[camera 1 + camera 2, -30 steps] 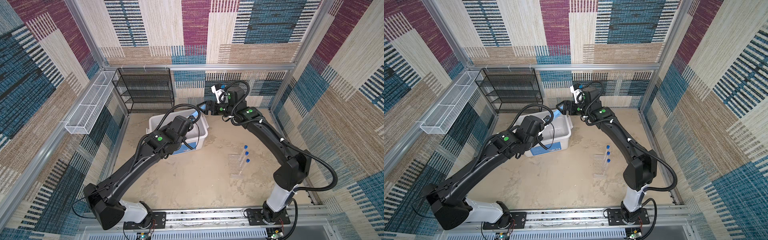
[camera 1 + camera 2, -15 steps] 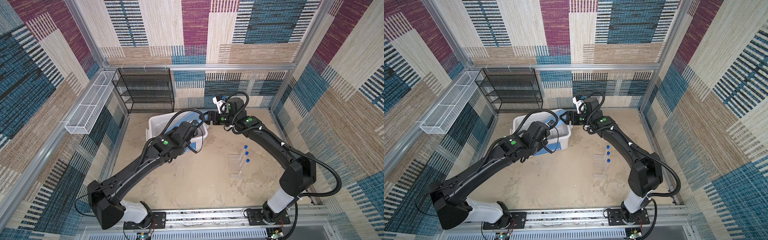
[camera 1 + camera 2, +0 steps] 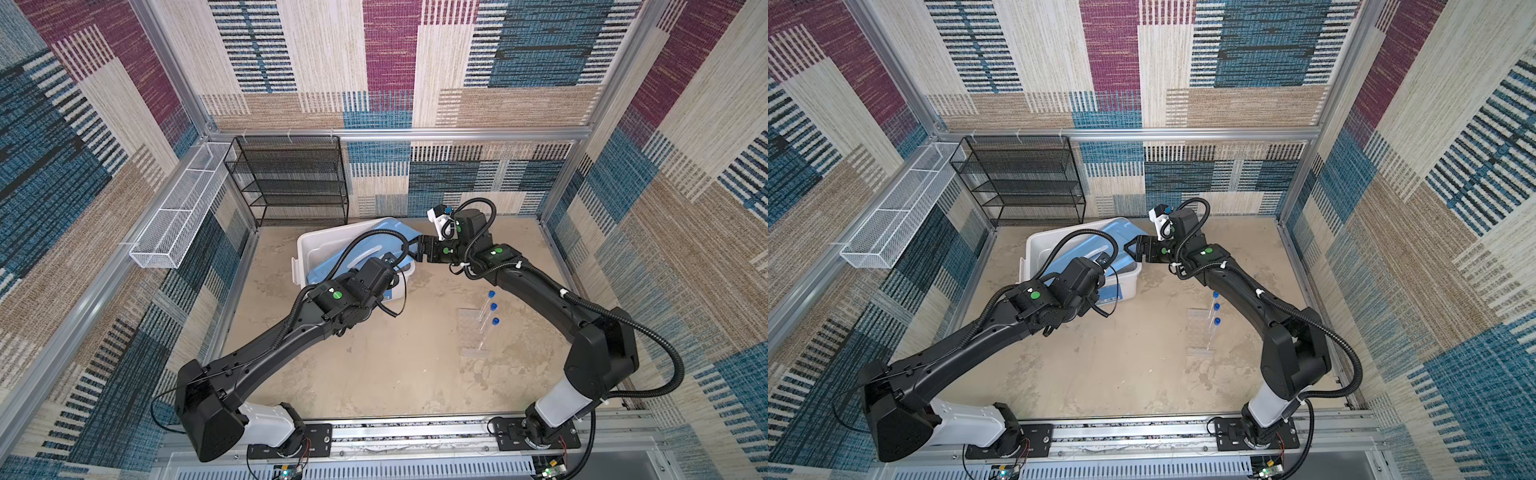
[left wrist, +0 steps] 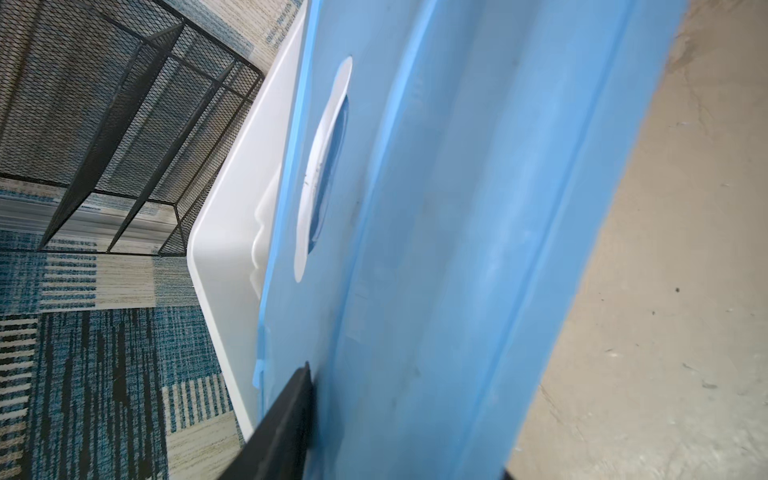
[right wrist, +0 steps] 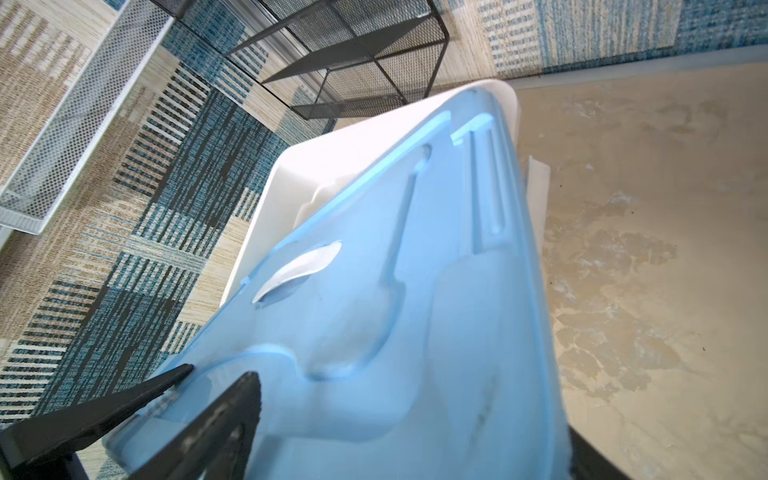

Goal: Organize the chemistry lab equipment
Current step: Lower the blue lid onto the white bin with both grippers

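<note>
Test tubes, three with blue caps, stand in the clear tube rack on the table, well apart from the white bin. Over the bin's tilted blue lid, the right hand is open at one end; the left hand is part open.

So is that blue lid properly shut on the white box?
No. The blue lid lies tilted across the white box, leaving part of the box's inside uncovered along one side in both top views.
</note>
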Action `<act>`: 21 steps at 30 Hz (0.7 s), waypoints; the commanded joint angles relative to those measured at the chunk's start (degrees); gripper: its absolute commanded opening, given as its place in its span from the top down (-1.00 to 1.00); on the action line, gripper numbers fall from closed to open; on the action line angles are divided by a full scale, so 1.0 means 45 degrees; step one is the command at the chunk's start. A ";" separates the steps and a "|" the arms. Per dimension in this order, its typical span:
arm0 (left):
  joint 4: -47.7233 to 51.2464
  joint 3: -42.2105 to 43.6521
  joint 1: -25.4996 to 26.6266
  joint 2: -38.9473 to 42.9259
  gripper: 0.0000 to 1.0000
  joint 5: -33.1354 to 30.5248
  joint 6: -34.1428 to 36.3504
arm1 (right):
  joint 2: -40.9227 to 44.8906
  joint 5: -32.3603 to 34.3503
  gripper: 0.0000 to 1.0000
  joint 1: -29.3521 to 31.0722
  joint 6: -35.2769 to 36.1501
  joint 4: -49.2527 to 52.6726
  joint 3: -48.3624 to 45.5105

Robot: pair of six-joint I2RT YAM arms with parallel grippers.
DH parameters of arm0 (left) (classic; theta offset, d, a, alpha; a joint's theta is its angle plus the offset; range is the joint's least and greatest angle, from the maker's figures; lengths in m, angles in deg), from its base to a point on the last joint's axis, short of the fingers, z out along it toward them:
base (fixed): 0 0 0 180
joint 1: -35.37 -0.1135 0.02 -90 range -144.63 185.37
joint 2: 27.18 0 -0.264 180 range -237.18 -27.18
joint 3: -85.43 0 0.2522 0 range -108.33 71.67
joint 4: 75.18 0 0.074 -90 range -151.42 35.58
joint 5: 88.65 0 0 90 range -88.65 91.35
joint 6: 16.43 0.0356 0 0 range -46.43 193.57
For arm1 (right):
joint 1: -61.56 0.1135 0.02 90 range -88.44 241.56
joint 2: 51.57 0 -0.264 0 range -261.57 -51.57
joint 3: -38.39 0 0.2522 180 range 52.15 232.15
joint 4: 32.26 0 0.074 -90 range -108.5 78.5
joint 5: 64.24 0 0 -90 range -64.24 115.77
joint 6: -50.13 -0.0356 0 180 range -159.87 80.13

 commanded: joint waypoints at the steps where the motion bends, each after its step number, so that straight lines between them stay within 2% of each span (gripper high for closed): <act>1: -0.0064 0.0282 0.0018 -0.0019 0.11 -0.0303 -0.1183 | 0.0129 0.0278 -0.79 0.0010 0.0072 -0.0286 -0.0306; 10: -0.0067 0.1199 0.0096 -0.0067 0.11 -0.0571 -0.2385 | 0.0097 0.0581 -0.78 -0.0005 0.0101 -0.0509 -0.0868; 17: -0.0055 0.1372 0.0111 -0.0417 0.07 -0.0834 -0.2659 | 0.0015 0.0648 -0.76 0.0010 0.0071 -0.0979 -0.1451; 21: -0.0056 0.1373 0.0121 -0.0702 -0.02 -0.0744 -0.2743 | -0.0066 0.0681 -0.77 0.0010 0.0080 -0.1221 -0.1579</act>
